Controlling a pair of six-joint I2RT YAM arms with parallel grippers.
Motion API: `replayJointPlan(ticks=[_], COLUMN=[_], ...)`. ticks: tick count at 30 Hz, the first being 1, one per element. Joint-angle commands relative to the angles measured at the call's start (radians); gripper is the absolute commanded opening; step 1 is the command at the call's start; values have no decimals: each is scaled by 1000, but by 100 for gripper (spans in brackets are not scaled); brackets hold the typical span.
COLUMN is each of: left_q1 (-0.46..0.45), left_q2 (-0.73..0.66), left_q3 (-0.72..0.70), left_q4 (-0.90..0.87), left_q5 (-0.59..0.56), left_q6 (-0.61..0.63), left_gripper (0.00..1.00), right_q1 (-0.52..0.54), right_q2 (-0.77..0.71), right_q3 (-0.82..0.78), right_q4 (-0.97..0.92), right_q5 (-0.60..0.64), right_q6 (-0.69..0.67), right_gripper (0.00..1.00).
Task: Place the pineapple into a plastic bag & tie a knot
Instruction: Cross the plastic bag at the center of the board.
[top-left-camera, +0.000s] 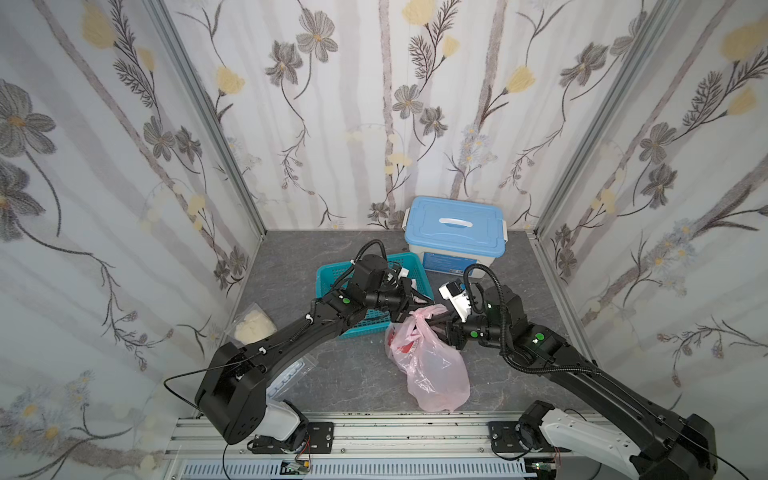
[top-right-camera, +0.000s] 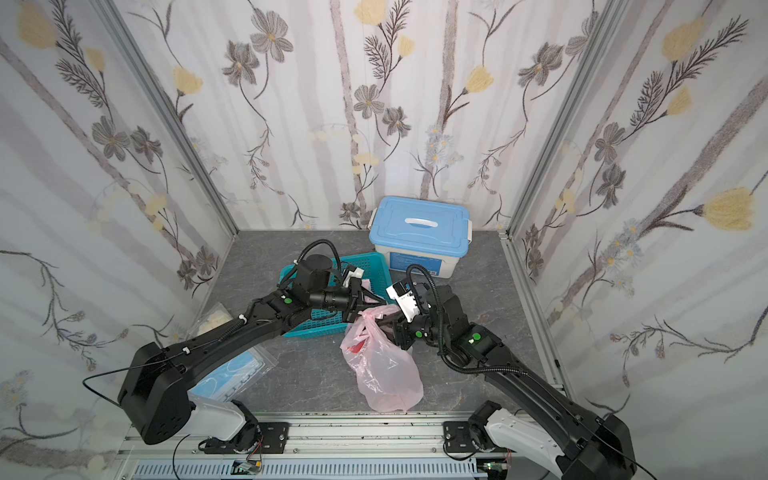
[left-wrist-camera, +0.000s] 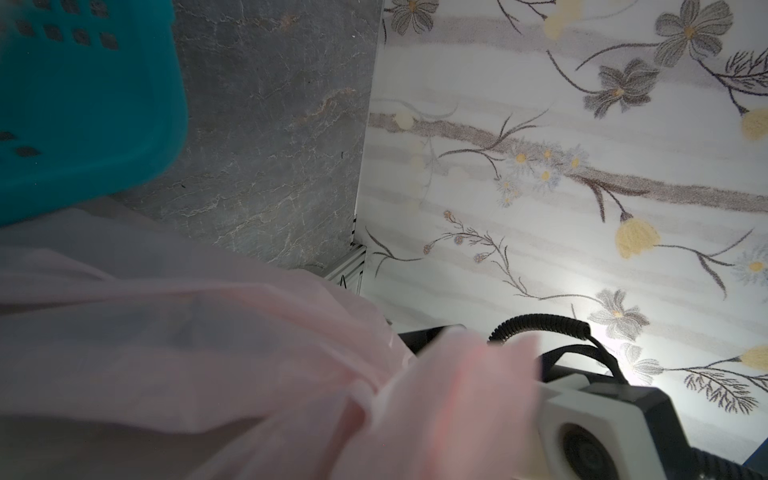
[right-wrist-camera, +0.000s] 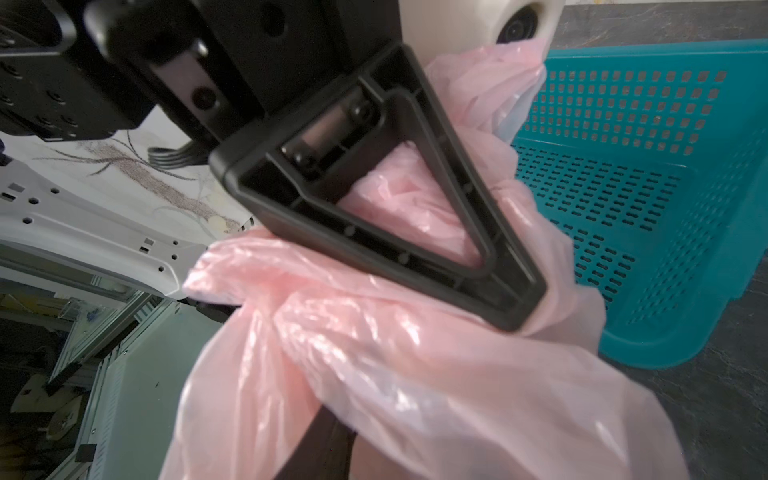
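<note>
My left gripper (top-left-camera: 424, 298) is closed tight on the bunched pink film at the top of the plastic bag (top-left-camera: 432, 365). My right gripper (top-left-camera: 439, 323) sits just beside it at the same neck with film draped over it; it stands partly open and is closing, but I cannot tell whether it grips anything. The bag rests on the grey table (top-left-camera: 353, 374), in front of the teal basket (top-left-camera: 368, 328) and between my two arms; its body bulges toward the front rail and a red printed mark shows on its side, but I cannot make out what is inside through the film. The basket is mostly hidden under my left arm (top-left-camera: 291, 332); something white and a scrap of pink show at its far side. Behind it stands a white box (top-left-camera: 455, 226) with its blue lid shut, so its contents are unseen. By the left wall lies a clear pouch (top-left-camera: 251, 324) of white lumps; nearer the rail a clear packet (top-right-camera: 232, 374) holds blue masks.
</note>
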Motion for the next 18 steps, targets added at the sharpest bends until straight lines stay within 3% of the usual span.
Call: replayJointPlan(ticks=[1, 5, 12, 14, 18], left_q1=[2, 1, -1, 1, 5], left_q2=[-1, -4, -3, -8, -49], left_q3=[10, 7, 5, 7, 24], left_q4=[63, 63, 63, 47, -81], left_q5=[32, 33, 30, 13, -114], left_q6=[7, 7, 7, 13, 91], left_gripper=[0, 0, 0, 0, 42], right_q1=[-16, -36, -39, -39, -39], right_q2=[12, 18, 45, 41, 28], right_q3=[1, 5, 21, 22, 17], right_q4=[159, 189, 197, 193, 149], right_q5=[-70, -91, -105, -103, -74], right_q6=[56, 63, 61, 60, 48], right_gripper=[34, 27, 3, 0, 0])
